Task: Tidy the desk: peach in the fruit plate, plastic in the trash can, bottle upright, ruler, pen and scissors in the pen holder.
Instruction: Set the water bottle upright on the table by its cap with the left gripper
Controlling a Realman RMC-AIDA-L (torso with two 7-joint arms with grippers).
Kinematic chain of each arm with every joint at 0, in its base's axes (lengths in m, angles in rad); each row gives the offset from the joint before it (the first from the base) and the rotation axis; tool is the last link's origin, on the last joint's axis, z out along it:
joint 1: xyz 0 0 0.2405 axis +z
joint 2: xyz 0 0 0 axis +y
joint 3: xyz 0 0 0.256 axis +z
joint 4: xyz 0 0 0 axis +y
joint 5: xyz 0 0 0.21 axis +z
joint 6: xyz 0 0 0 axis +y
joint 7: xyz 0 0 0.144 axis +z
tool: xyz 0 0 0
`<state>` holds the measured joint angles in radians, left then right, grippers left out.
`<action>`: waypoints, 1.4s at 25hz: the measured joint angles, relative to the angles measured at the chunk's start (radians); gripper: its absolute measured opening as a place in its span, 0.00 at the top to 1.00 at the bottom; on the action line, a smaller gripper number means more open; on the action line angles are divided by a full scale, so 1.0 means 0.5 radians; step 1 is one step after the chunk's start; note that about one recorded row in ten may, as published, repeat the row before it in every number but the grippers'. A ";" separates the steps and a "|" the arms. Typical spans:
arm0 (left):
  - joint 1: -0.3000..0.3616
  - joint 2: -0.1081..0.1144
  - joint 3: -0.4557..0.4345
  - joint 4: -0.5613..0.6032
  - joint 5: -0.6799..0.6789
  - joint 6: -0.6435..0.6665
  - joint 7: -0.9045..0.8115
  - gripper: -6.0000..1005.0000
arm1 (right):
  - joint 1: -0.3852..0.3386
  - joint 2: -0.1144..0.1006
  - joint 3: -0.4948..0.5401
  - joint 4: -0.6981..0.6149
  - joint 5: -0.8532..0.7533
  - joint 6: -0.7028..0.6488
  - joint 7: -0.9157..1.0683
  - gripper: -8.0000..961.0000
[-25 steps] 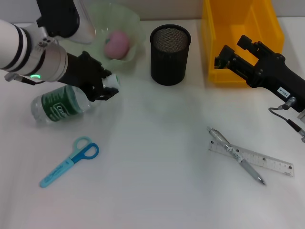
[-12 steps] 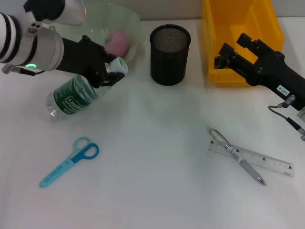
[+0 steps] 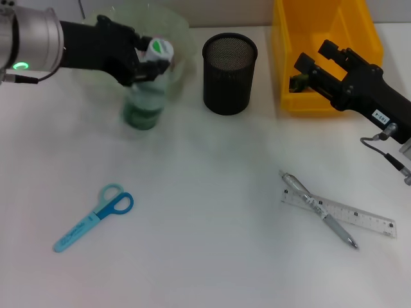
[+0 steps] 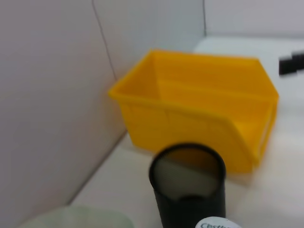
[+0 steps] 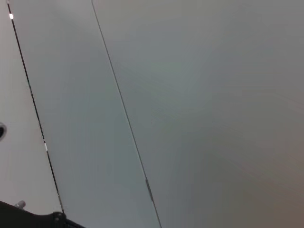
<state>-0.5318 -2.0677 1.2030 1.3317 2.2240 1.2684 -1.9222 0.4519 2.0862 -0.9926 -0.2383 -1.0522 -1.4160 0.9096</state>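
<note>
My left gripper is shut on the neck of the clear bottle, just under its white and green cap. The bottle, with its green label, stands almost upright in front of the pale green fruit plate. The peach is hidden behind the gripper and bottle. The blue scissors lie at the front left. A pen lies across the clear ruler at the front right. The black mesh pen holder stands at the back centre. My right gripper hovers open at the yellow trash can. The plastic is in the trash can.
The left wrist view shows the trash can, the pen holder, the bottle cap and the plate's rim against a wall. A cable hangs by the right arm.
My left gripper rose and moved back toward the plate, swinging the bottle from lying on its side to almost upright. The right arm barely shifted.
</note>
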 joint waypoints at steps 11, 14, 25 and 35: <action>0.105 0.001 -0.190 -0.033 -0.305 -0.037 0.128 0.69 | 0.024 0.000 0.010 0.007 0.000 0.011 0.000 0.25; 0.111 0.001 -0.189 -0.047 -0.306 -0.049 0.132 0.74 | 0.036 0.000 0.009 0.007 0.000 0.031 0.000 0.25; 0.186 -0.003 -0.196 -0.087 -0.412 -0.164 0.228 0.86 | 0.048 0.003 0.010 0.007 0.000 0.050 0.000 0.25; 0.236 0.005 -0.224 -0.141 -0.541 -0.171 0.326 0.81 | 0.049 0.003 0.010 0.007 0.000 0.050 0.003 0.25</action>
<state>-0.4139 -2.0650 1.0909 1.2611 1.9535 1.1830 -1.7595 0.4763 2.0877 -0.9878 -0.2347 -1.0523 -1.3911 0.9109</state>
